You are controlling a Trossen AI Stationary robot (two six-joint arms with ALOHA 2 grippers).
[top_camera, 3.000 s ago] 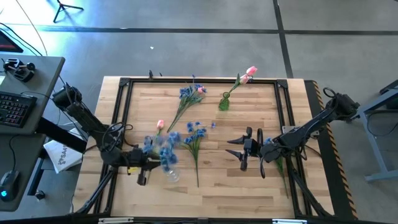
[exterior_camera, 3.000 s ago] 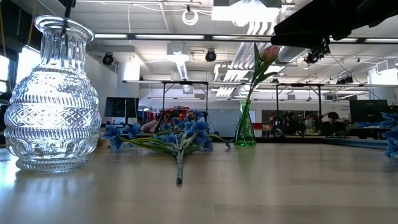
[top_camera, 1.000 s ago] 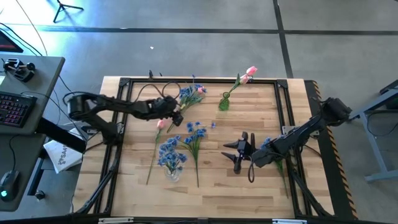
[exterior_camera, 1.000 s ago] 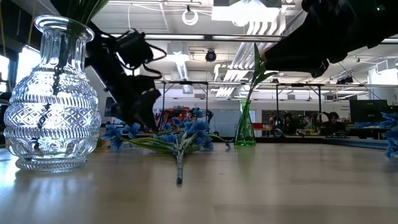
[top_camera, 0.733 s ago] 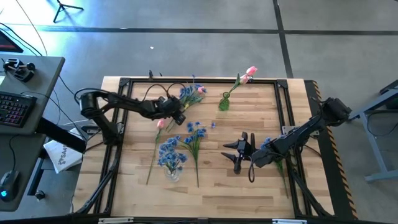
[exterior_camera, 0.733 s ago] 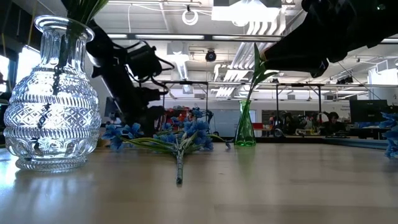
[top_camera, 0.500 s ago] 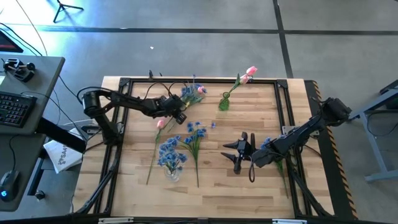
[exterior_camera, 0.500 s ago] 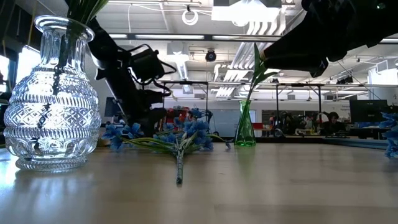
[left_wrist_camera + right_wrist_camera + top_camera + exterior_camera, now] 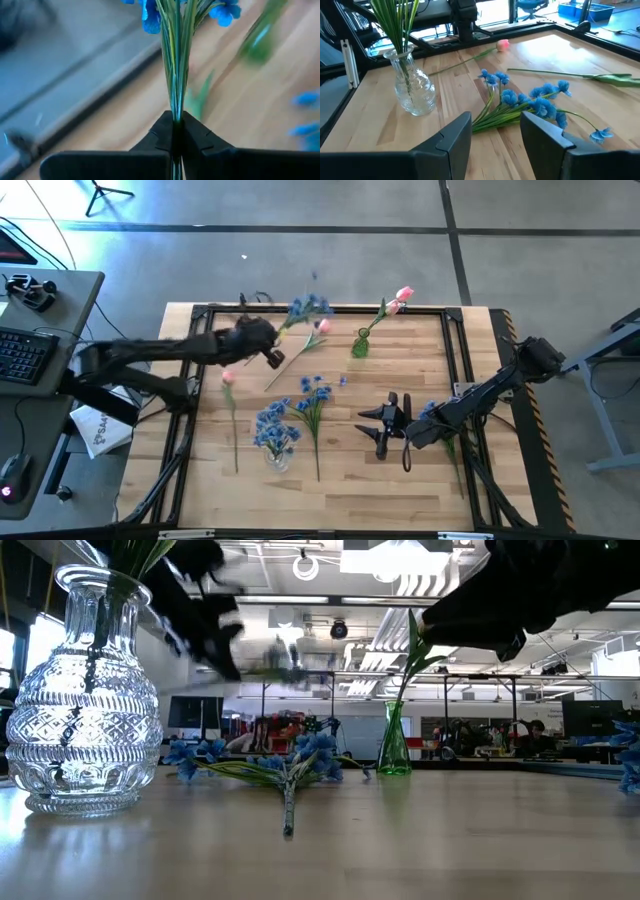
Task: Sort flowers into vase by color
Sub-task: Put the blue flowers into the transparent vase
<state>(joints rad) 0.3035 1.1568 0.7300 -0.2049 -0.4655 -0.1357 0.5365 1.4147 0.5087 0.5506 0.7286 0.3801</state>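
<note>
My left gripper (image 9: 272,358) is over the table's far left part, shut on a blue-blossomed flower (image 9: 305,308) that hangs in the air; the low view shows both as a blur (image 9: 215,650). A pink tulip (image 9: 323,326) lies under it, and another (image 9: 228,377) lies near the left edge. A clear vase (image 9: 278,458) holds blue flowers, and a green vase (image 9: 360,345) holds pink tulips (image 9: 403,298). One more blue flower (image 9: 315,395) lies flat mid-table. My right gripper (image 9: 385,430) hovers open right of it, with nothing between its fingers (image 9: 455,142). My left gripper pinches the blue flower's bundle of thin green stems (image 9: 175,107) between its two fingers, well below the blossoms (image 9: 150,12). The stems run on straight ahead past the fingertips. The flower is lifted clear of the table.
A further blue flower (image 9: 432,410) lies under the right arm. A black frame (image 9: 200,315) rims the wooden table. In the low view the clear vase (image 9: 85,690) stands large at the near left, with the green vase (image 9: 393,745) farther back.
My left gripper has shut on the blue flower's stems and risen, lifting the flower off the far part of the table. The pink tulip near the left has swung its head toward the table's left edge, while the stem's near end stayed in place.
</note>
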